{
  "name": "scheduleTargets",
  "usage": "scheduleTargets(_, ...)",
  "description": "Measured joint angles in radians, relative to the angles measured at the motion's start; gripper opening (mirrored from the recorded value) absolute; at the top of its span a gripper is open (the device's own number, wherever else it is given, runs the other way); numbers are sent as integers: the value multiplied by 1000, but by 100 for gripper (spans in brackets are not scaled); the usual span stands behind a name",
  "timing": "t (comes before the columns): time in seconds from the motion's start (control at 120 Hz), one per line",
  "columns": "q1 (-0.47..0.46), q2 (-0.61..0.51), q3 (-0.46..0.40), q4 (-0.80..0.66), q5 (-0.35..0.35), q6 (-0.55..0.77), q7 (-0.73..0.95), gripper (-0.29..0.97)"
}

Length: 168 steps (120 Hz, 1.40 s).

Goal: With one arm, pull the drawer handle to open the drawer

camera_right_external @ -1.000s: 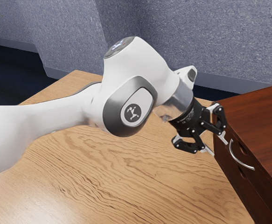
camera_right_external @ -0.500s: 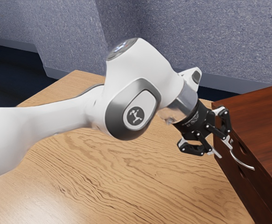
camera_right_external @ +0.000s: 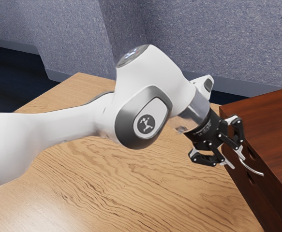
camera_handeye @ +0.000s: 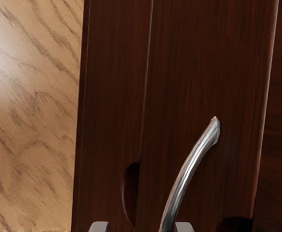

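Zero opening so far: dark wooden drawer front point(camera_handeye: 208, 72) appears flush, on wood-grain tabletop point(camera_right_external: 107, 183). Black two-finger pincer point(camera_right_external: 232, 155) apart, straddling curved silver metal handle point(camera_right_external: 249, 166). Clamping and pull judged outstanding.

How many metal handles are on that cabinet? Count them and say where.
1. One curved metal handle sits on the front of the cabinet, at the exterior view's right. The cabinet runs out of view, so more may be hidden.
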Motion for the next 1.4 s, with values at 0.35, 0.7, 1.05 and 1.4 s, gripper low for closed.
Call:
scheduleTargets(0.35, -2, 9, -6, 0, -5, 19, 7, 6)
scheduleTargets(0.7, -1, 17, -8, -2, -5, 23, 10, 3)
scheduleTargets(1.05, -1, 1, -8, -21, -7, 18, 11, -1)
scheduleTargets(1.4, 0, -22, -3, -44, -6, 8, 12, -2)
